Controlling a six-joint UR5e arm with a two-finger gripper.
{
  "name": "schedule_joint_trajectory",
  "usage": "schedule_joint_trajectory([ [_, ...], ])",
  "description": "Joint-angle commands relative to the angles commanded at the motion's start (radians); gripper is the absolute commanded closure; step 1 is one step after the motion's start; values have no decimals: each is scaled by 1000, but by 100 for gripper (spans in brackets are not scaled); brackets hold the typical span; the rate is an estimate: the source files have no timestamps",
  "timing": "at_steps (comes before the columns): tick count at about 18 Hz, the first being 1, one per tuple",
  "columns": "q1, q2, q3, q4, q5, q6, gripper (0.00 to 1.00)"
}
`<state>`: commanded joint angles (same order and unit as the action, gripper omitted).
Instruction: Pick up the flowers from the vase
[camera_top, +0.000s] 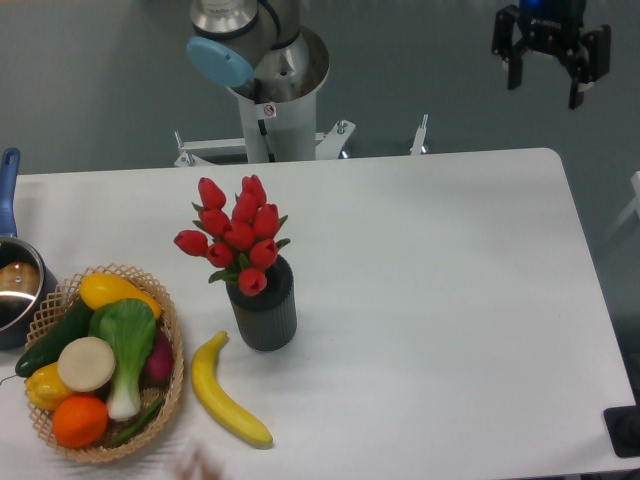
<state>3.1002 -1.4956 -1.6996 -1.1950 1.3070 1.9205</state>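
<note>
Hand (549, 62) (fingers apart) beyond table edge (540, 152)

White table (430, 300) with rounded corners; grey-blue floor (90, 80) behind; even light.

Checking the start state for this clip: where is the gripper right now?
In the fixed camera view the gripper hangs at the top right, beyond the table's far edge, fingers apart and empty, well away from the flowers in the vase.

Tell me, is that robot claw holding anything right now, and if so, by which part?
Nothing is held. The end effector hangs open and empty at the top right, far from the flowers, which still stand in the vase.
</note>
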Motion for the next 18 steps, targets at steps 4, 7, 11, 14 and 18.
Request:
schedule_joint_trajectory([
  [4,2,0,0,-3,-24,-9,0],
  [7,8,3,-31,3,-124,-34,0],
  [11,64,12,-66,6,-271,-95,0],
  [14,66,20,-89,8,-307,-168,0],
  [18,80,9,-109,12,-457,-302,0],
])
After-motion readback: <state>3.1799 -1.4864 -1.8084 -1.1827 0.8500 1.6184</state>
